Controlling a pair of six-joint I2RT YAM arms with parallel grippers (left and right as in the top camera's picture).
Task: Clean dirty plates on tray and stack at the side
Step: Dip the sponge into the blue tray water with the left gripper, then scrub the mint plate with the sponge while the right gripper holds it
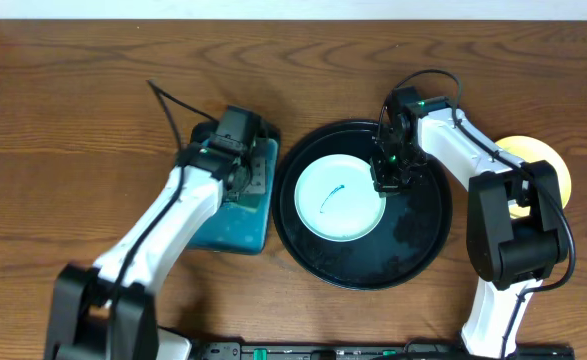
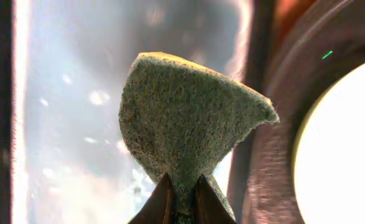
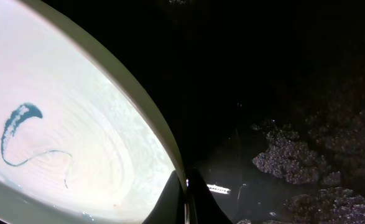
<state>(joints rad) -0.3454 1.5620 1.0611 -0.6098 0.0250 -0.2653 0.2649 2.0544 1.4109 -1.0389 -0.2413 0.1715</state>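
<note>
- Overhead: the black tray sits mid-bench. One mint-white plate lies inside it, toward its left side, and carries a thin teal scribble.
- A yellow plate lies on the bench right of the black tray, partly hidden by the right arm.
- A teal tray lies just left of the black tray, and the left tool hangs over it.
- The right tool stands inside the black tray at the plate's right rim. The tray floor right of it is bare.
- Left wrist: only here it shows that the left tool is clamped on a grey-green sponge. The black tray's rim and the washed-out plate lie to the right.
- Right wrist: the right tool has its fingers pressed together, tips at the plate's rim. The scribble shows as a thick curl trailing into a thin line. Foamy wet patches dot the black tray's floor, which overhead barely shows.
</note>
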